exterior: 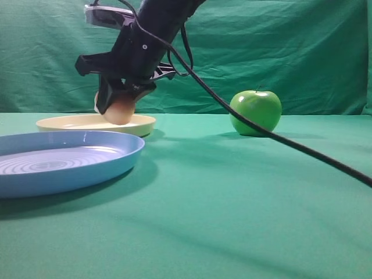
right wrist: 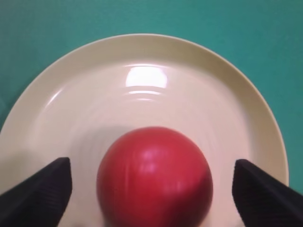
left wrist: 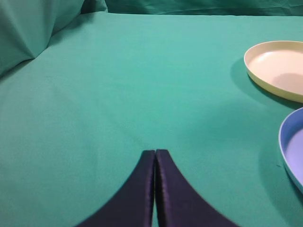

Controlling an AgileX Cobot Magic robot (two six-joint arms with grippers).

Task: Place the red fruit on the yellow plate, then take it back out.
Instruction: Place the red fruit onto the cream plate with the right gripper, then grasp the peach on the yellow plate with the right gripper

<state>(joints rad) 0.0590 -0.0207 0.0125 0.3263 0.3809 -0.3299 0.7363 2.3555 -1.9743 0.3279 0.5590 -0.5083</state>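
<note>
The red fruit (right wrist: 154, 175) rests on the yellow plate (right wrist: 142, 61), near the plate's closer side in the right wrist view. My right gripper (right wrist: 152, 163) is open around it, and each black finger stands clear of the fruit with bare plate showing in the gaps. From the exterior high view the right gripper (exterior: 119, 104) hangs over the yellow plate (exterior: 64, 123), and only the fruit's peach-coloured underside (exterior: 120, 113) shows below the fingers. My left gripper (left wrist: 155, 152) is shut and holds nothing, hovering over bare green cloth to the left of the yellow plate (left wrist: 279, 66).
A light-blue ringed plate (exterior: 58, 168) lies in front of the yellow one, at the left. A shiny green apple (exterior: 256, 111) stands at the back right. The right arm's black cable (exterior: 302, 148) slants across the right half of the table.
</note>
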